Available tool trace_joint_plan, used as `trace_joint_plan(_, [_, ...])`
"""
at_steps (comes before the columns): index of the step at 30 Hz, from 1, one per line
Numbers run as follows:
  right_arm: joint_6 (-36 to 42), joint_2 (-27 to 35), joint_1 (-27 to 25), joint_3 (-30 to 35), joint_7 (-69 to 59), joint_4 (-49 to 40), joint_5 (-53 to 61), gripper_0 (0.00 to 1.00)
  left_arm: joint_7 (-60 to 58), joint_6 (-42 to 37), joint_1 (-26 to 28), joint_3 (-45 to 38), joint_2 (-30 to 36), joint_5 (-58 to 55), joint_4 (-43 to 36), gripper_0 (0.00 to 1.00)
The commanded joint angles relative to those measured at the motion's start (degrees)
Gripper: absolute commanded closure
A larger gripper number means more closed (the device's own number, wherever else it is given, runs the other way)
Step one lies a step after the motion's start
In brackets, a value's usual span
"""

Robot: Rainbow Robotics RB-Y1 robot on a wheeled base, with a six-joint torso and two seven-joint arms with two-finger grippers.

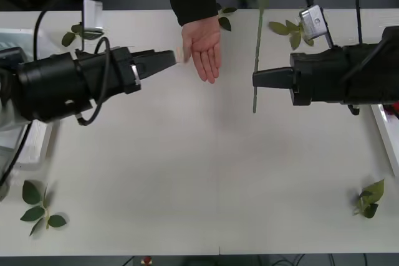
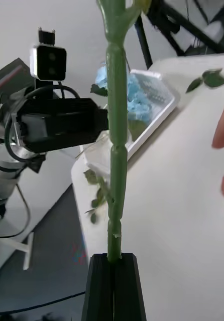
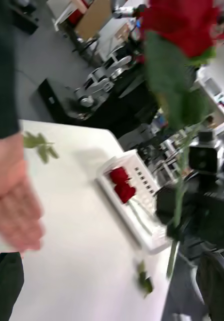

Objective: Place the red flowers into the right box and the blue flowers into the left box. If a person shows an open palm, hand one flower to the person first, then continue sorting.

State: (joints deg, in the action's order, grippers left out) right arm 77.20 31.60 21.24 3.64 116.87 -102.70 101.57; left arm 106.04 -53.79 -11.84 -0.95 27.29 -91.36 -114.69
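Front view: the right gripper (image 1: 254,79) reaches in level from the right, fingers clenched on the green stem of a red rose (image 1: 257,54), held upright above the table (image 1: 199,179). The left gripper (image 1: 174,58) reaches in from the left, fingers wide open and holding nothing, its tip beside the person's open palm (image 1: 206,47). The left box (image 2: 152,103) holds blue flowers (image 2: 134,98); the right box (image 3: 142,200) holds red roses (image 3: 122,183).
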Motion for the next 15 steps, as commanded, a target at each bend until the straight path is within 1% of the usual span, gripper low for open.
trace_joint_plan(1, [-4.9,-2.0,2.1,2.0,12.2,-4.3,-5.1,1.00,2.9,-5.4,0.2,-4.9,4.6,-0.3,-1.9,0.00])
trace_joint_plan(6, [-12.9,-3.1,2.1,0.7,18.5,-7.5,-10.3,1.00,2.8,-11.6,0.7,-8.9,9.4,-1.1,-1.3,0.00])
trace_joint_plan(10, [-22.2,-3.2,2.1,-2.9,25.1,-7.9,-12.2,1.00,3.6,-15.1,0.7,-9.6,13.6,-8.0,2.2,0.00])
trace_joint_plan(13, [-28.6,-3.2,2.1,-5.4,29.6,-7.8,-14.3,1.00,7.4,-17.8,0.7,-11.2,15.7,-11.0,4.5,0.00])
trace_joint_plan(15, [-31.3,-3.2,2.1,-6.4,31.3,-7.8,-15.4,1.00,9.5,-18.7,0.6,-12.4,16.4,-11.1,5.2,0.00])
